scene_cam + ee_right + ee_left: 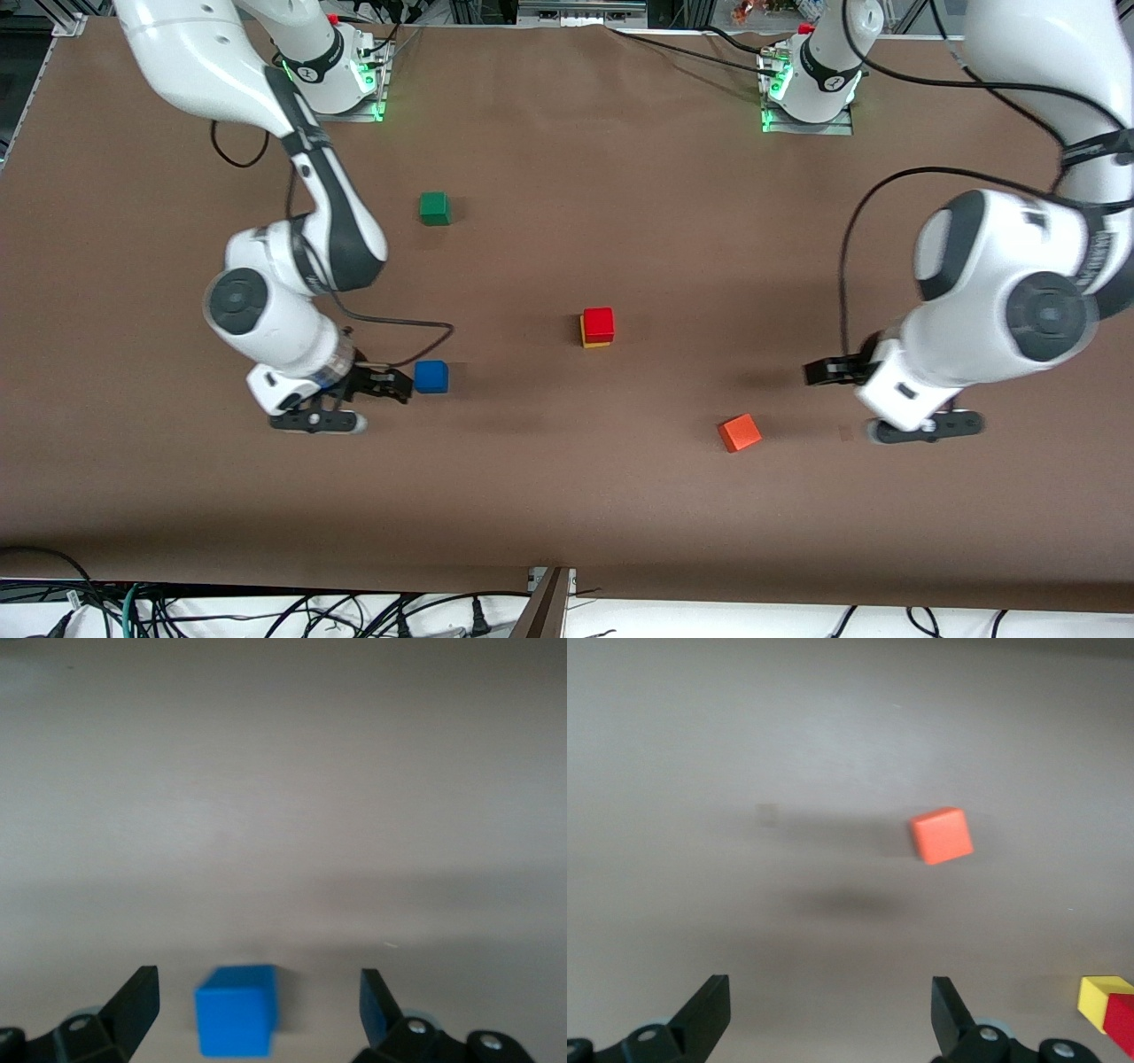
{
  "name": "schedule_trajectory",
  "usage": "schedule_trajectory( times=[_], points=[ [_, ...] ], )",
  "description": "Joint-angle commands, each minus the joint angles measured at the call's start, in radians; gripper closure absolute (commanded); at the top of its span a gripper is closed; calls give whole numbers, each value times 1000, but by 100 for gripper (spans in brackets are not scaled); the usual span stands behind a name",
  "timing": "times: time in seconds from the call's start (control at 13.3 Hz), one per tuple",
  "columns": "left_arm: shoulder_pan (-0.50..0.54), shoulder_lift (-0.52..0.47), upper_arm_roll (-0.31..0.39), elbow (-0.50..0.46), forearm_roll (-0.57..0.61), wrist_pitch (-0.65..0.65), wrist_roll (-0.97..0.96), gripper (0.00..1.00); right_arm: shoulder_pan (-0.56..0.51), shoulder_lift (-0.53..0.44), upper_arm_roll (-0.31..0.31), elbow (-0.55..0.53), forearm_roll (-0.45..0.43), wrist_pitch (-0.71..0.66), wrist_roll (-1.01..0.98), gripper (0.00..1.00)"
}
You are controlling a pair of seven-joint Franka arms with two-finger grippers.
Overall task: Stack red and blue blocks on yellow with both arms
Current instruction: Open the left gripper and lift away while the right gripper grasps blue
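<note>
**Red block sitting on yellow as blue one waits on the table**

The red block [599,322] is resting squarely on top of the yellow cube [588,340] near the middle of the brown table [567,496], the pair forming a short stack, with only a sliver of yellow peeking out below. The blue block [431,377] is lying on the table toward the right arm's end, a little nearer the front camera than the stack and well apart from it. The right gripper [252,1010] is hanging low beside it, fingers spread wide and holding nothing; through the right wrist camera the blue block is showing between the two black fingertips, touching neither. At the left arm's end the left gripper [831,1019] is hovering over bare table with its fingers likewise spread wide and empty. An orange cube [739,433] is sitting turned at an angle near it, nearer the front camera than the stack. A green cube [434,207] is standing alone closer to the robots' bases.
</note>
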Motion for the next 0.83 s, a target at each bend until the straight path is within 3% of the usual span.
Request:
schedule_trajectory(
  times=[0.0,0.38,0.75],
  points=[
    [47,-92,-3,-18,-11,-49,27,0,56,46,-10,17,-8,54,31,0],
    [96,-333,0,-101,-14,-139,30,0,66,45,-14,-150,-65,191,19,0],
    [154,-425,63,-103,-149,-262,45,0,66,47,-16,-201,-61,198,94,2]
  ],
)
